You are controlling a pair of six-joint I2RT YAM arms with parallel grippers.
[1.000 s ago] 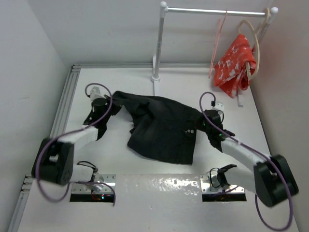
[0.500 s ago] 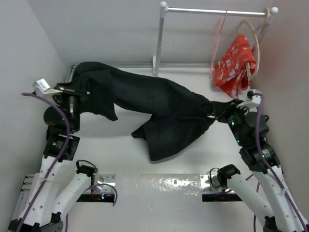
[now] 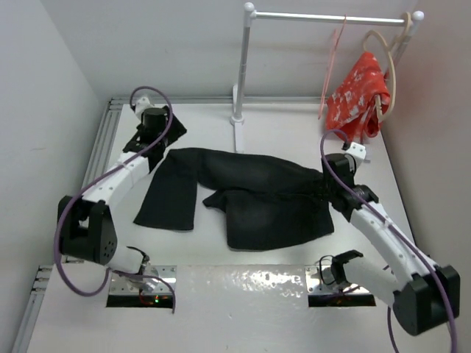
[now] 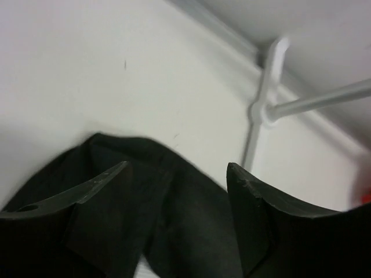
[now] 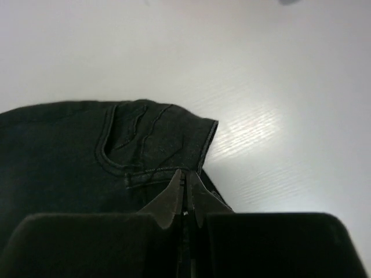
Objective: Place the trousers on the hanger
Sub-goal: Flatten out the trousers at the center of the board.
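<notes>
Seemingly the right claw (image 5: 186,179) clamps the trousers' (image 3: 257,198) waist, tips half hidden; left claw (image 4: 178,165) gapes.

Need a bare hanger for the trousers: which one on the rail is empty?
The thin pink-red wire hanger; the thicker beige hanger beside it carries the red cloth.

We look onto a white counter (image 3: 280,125) closed in by plain white walls (image 3: 147,51). A white clothes rail (image 3: 241,66) stands at its far edge, and an aluminium track (image 3: 99,154) runs along its left side. The light is soft and even.
</notes>
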